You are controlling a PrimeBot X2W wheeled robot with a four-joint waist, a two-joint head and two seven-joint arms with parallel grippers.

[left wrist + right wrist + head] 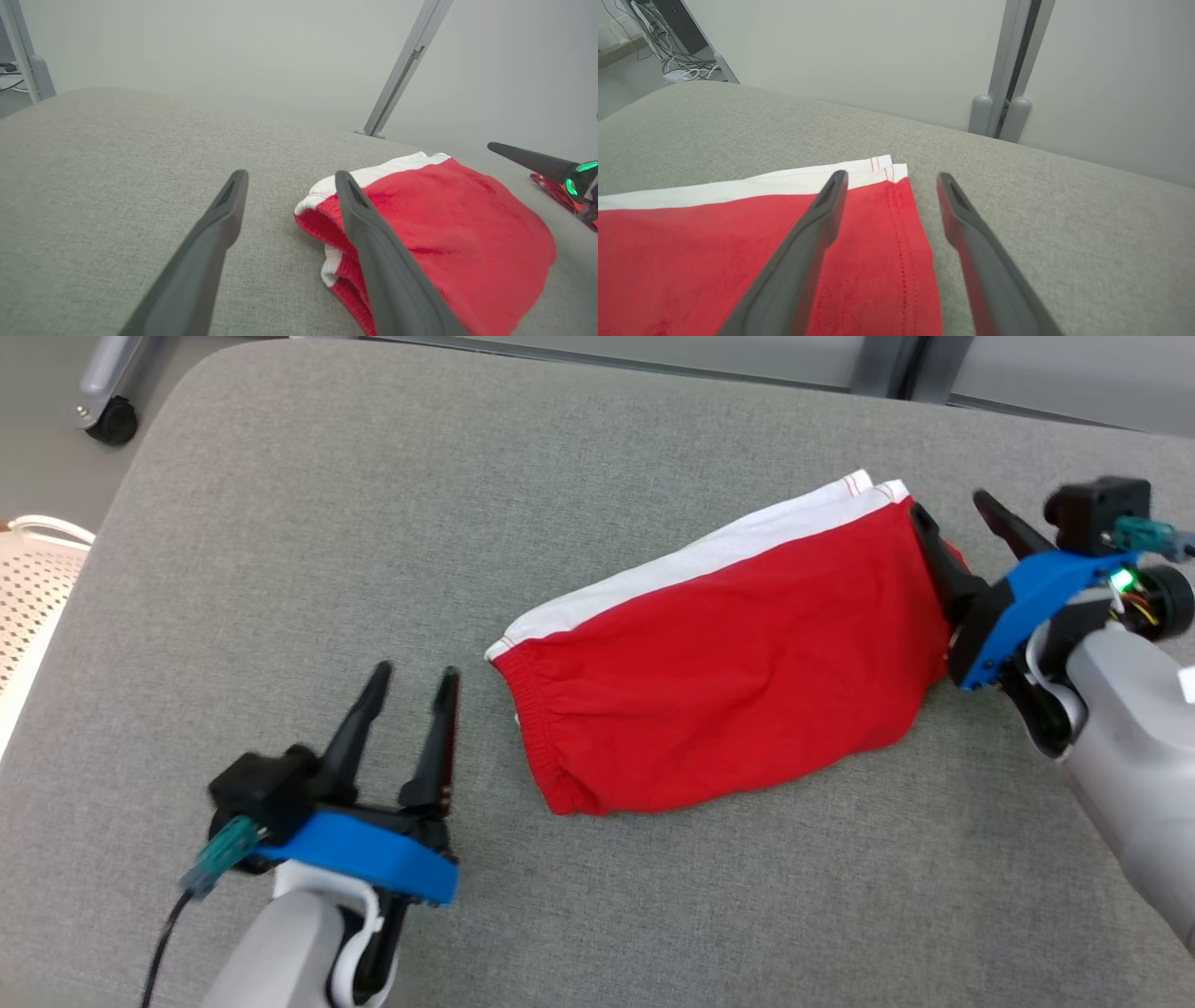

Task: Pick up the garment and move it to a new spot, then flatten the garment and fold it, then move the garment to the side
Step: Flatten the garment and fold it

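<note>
The garment (728, 663) is a pair of red shorts with a white side stripe, lying folded on the grey padded table (373, 523). Its elastic waistband end faces my left gripper (415, 681), which stands open just to the left of it, touching nothing. My right gripper (948, 518) is open at the hem end, one finger over the red cloth and the other over bare table. The left wrist view has the waistband (327, 224) beside my left gripper (289, 179). Seen from the right wrist, the hem (901, 224) lies under my right gripper (889, 179).
A white perforated basket (28, 588) stands off the table's left edge. A castor wheel (112, 420) is on the floor at the far left. Grey partition panels and posts (1001, 70) rise behind the table. Cables (668, 60) lie on the floor beyond it.
</note>
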